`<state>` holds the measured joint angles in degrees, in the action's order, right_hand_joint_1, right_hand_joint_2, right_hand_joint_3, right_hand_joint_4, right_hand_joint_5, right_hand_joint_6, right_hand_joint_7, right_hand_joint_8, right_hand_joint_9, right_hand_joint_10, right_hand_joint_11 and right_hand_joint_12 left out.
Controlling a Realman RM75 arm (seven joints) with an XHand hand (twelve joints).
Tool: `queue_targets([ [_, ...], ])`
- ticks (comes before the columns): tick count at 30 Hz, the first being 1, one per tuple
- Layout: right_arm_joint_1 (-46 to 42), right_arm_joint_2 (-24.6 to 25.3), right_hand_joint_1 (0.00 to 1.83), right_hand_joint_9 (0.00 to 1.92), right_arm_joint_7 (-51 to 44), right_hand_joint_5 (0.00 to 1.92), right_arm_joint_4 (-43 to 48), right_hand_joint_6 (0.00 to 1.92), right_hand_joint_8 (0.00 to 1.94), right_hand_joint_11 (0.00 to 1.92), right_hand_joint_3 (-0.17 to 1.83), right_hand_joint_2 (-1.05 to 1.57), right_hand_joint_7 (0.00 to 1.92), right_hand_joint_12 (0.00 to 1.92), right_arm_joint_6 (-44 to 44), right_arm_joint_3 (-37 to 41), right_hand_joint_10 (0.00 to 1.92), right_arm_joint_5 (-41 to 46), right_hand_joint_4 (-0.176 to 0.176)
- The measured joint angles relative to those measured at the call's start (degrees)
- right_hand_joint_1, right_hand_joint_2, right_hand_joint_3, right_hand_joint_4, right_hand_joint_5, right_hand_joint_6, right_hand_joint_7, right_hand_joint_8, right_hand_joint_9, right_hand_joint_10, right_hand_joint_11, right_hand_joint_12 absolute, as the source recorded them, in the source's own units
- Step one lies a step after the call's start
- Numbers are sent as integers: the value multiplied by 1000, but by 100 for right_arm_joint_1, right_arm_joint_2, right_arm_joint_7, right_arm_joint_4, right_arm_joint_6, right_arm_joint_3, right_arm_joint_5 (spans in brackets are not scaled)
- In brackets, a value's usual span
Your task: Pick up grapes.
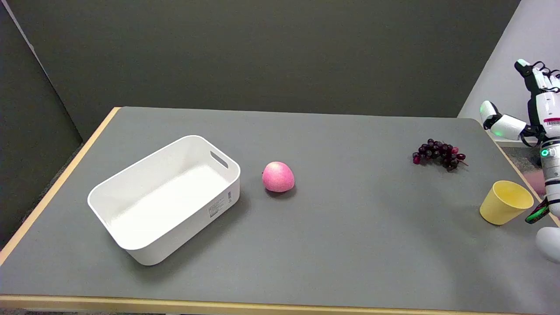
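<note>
Grapes [439, 154] are lying loose near the table's [350, 245] far right edge, prob light, squashy, best taken round the bunch's middle. Right hand [531, 103] is hovering beside/above, fingers spread, holding nothing. Yellow cup [506, 208] is sitting nearer.

Only the yellow cup [506, 208] stands near the grapes [439, 154].

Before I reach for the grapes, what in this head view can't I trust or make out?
- Robot hand: raised at the right edge, partly cut off by the frame, so its far fingers are unseen.
- Right arm below it: mostly outside the frame.
- Grapes: too small to tell stem direction or any loose berries.
- Yellow cup: inside only partly visible.
- White bin label: print too small to read.
</note>
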<state>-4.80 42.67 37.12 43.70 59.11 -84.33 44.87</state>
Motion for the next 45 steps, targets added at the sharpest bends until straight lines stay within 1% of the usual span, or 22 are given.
queue_targets([
  [1, 1, -5, 601, -1, 32, 39, -19, 430, 390, -1, 1010, 585, 127, 895, 0, -13, 538, -2, 50],
  [7, 8, -16, 594, -1, 160, 39, -69, 426, 388, -1, 1003, 581, 129, 885, 0, -85, 538, -47, 51],
  [9, 8, -17, 468, 13, 218, 83, -71, 338, 291, -1, 908, 617, 184, 874, -2, -110, 532, -86, 47],
  [10, 9, -18, 457, 13, 248, 88, -67, 335, 288, -1, 902, 618, 186, 871, -11, -123, 535, -106, 44],
  [11, 9, -18, 548, 2, 276, 59, -58, 416, 376, -1, 979, 583, 138, 874, -23, -134, 552, -126, 36],
  [14, -32, -18, 388, -1, 419, 117, 49, 316, 273, -1, 821, 616, 184, 863, -95, -174, 547, -204, 12],
  [16, -95, -18, 360, -1, 502, 122, 167, 314, 267, -1, 803, 612, 166, 818, -164, -189, 509, -243, -4],
  [18, -172, -17, 470, 2, 564, 56, 306, 435, 393, -1, 972, 545, 74, 682, -246, -193, 360, -266, -12],
  [19, -215, -13, 472, 0, 589, 59, 388, 438, 394, -1, 964, 532, 70, 657, -293, -193, 342, -279, -13],
  [20, -272, -2, 440, 0, 614, 64, 498, 430, 382, -1, 951, 526, 72, 638, -359, -192, 327, -291, -13],
  [22, -375, 21, 289, 5, 624, 81, 682, 387, 327, -1, 914, 539, 91, 624, -483, -184, 317, -300, -11],
  [24, -472, 51, 235, 9, 588, 82, 846, 379, 317, -1, 909, 535, 92, 621, -607, -162, 303, -291, -8],
  [26, -571, 96, 222, 10, 483, 81, 1042, 378, 317, -1, 908, 532, 91, 623, -760, -142, 299, -241, -6],
  [27, -609, 117, 259, 8, 418, 76, 1117, 388, 328, -1, 917, 525, 85, 614, -825, -137, 288, -200, -7],
  [28, -652, 145, 366, 2, 322, 64, 1204, 417, 360, -1, 942, 507, 65, 589, -917, -129, 260, -135, -11],
  [29, -694, 178, 402, 0, 221, 58, 1288, 424, 369, -1, 950, 501, 58, 574, -1005, -127, 245, -58, -12],
  [33, -787, 307, 417, 0, -193, 51, 1529, 408, 343, -1, 951, 508, 45, 504, -1315, -154, 194, 262, -13],
  [45, -697, 648, 470, -1, -1461, 47, 1770, 404, 343, -1, 953, 517, 44, 506, -2017, -395, 179, 1344, -15],
])
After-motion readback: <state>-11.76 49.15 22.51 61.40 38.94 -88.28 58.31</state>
